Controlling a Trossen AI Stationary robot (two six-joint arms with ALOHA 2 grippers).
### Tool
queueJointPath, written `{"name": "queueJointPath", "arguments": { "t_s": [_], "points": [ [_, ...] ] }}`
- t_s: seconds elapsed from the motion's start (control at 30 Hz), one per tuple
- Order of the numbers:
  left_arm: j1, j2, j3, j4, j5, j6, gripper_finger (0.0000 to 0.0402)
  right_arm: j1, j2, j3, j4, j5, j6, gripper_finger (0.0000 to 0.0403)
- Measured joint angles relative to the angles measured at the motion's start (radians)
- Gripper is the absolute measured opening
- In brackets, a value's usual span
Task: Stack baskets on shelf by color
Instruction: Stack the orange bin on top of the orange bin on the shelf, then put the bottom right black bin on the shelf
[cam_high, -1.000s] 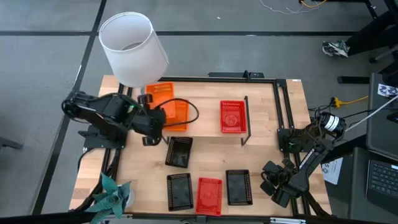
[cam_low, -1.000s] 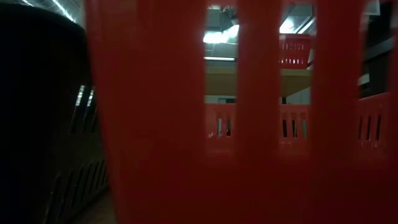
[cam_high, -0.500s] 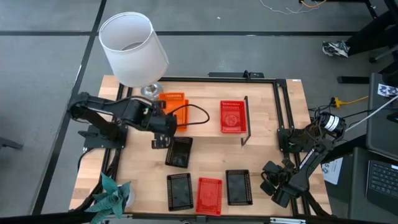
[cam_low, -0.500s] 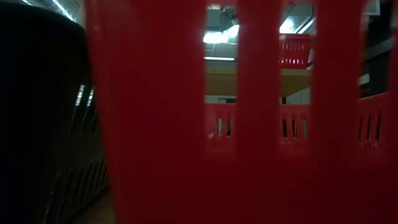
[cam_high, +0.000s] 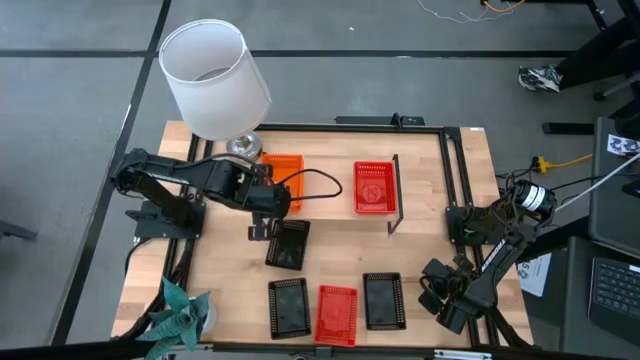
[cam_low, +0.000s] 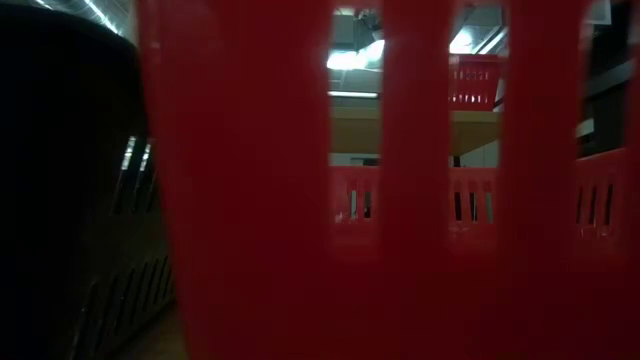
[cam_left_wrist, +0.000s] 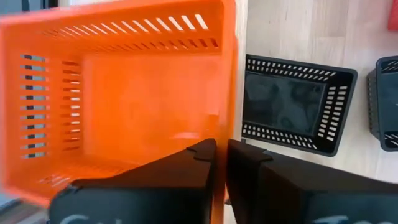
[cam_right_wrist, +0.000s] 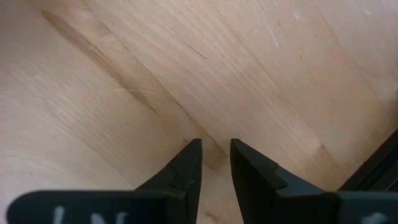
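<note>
1. On the shelf, in the upper middle of the high view, an orange basket sits at the picture-left end and a red basket near the picture-right end; whether either is already a stack of more than one I cannot tell from above.
2. Four baskets lie on the surface below the shelf: a black basket just under the orange one, and along the lower edge a second black basket, a loose red basket and a third black basket.
3. My judgement: the orange colour is at or close to placement, red is partly done, and black has not been started.
4. The left hand is at the lower picture-left side of the orange basket. In the left wrist view its fingers stand almost together, holding nothing.
5. The right hand waits at the lower right of the high view, well apart from every basket; its fingers are slightly parted over bare wood, holding nothing.
6. The low view is filled by red basket mesh close to the lens.
</note>
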Motion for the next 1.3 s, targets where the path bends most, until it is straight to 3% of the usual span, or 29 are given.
{"name": "queueJointPath", "arguments": {
  "t_s": [0.53,0.8,1.3],
  "points": [
    [0.011,0.000,0.001,0.000,-0.033,-0.002,0.0089,0.000,0.000,0.000,0.000,0.000,0.000,0.0086],
    [0.024,0.014,0.003,0.028,-0.043,-0.050,0.0093,0.000,0.000,0.000,0.001,0.000,0.000,0.0086],
    [0.024,0.048,0.003,0.145,-0.033,-0.005,0.0093,0.001,0.000,0.000,0.004,-0.006,0.000,0.0086]
  ]
}}
